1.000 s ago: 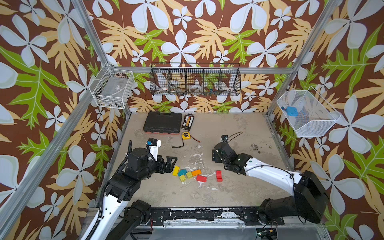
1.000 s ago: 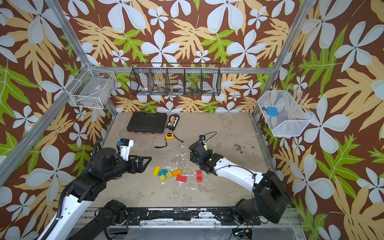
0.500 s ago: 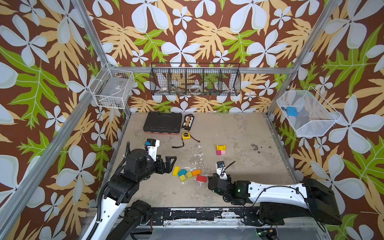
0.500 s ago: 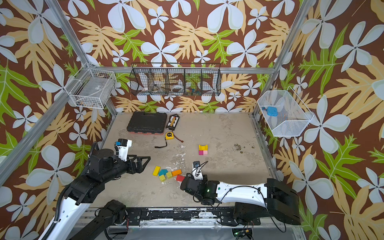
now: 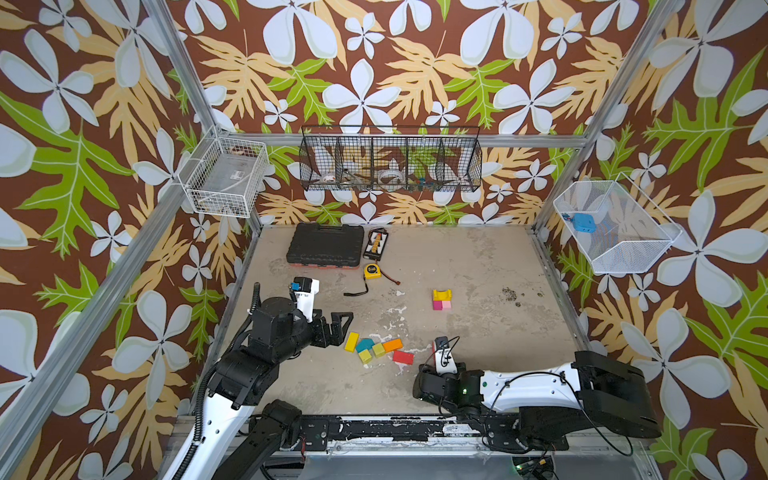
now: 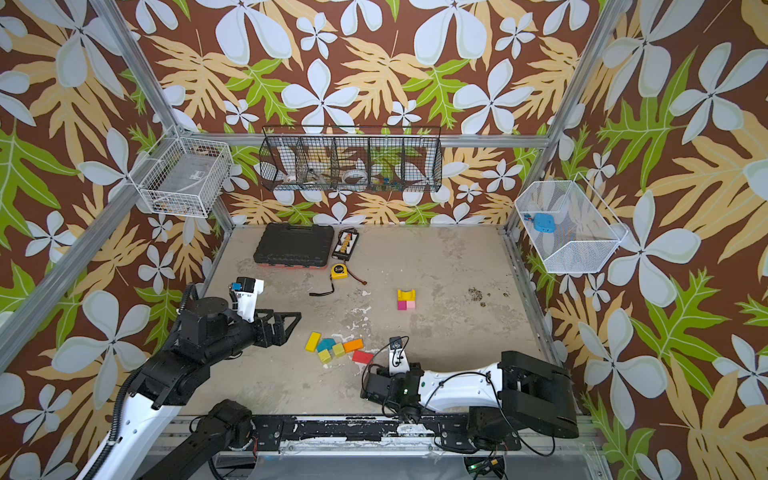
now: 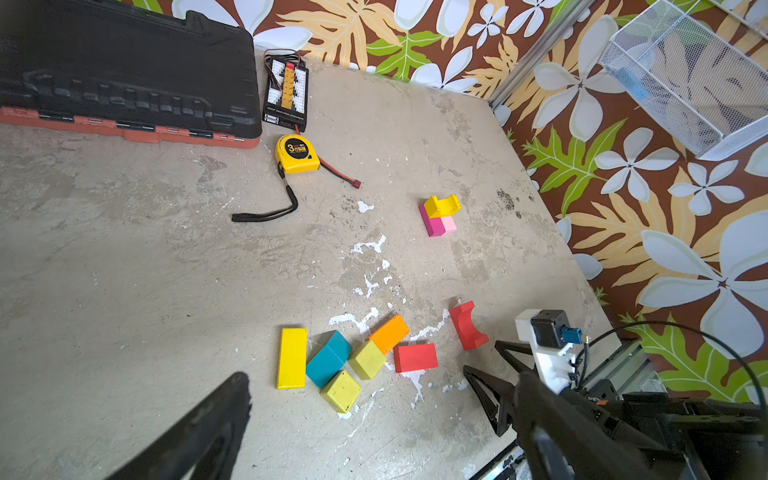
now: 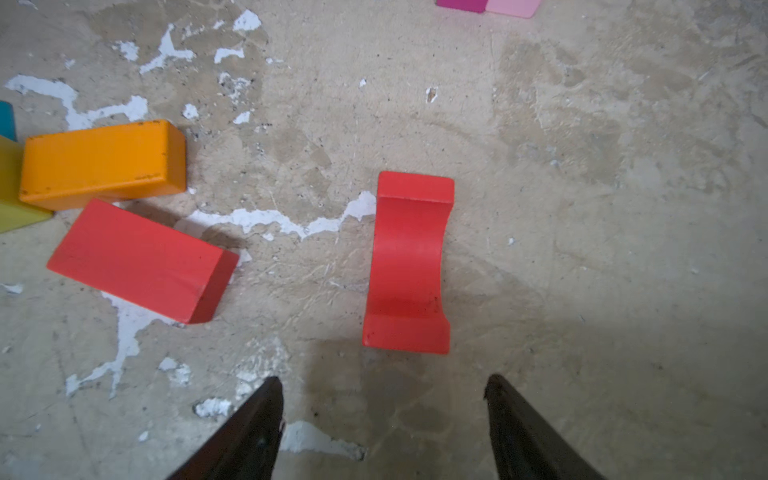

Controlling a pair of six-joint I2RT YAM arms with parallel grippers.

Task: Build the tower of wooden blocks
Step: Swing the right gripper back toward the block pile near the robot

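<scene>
Red arch (image 8: pixel 409 262) hidden behind right arm (image 5: pixel 519 384) in both top views — wire basket (image 5: pixel 475 160) contents too small.
</scene>
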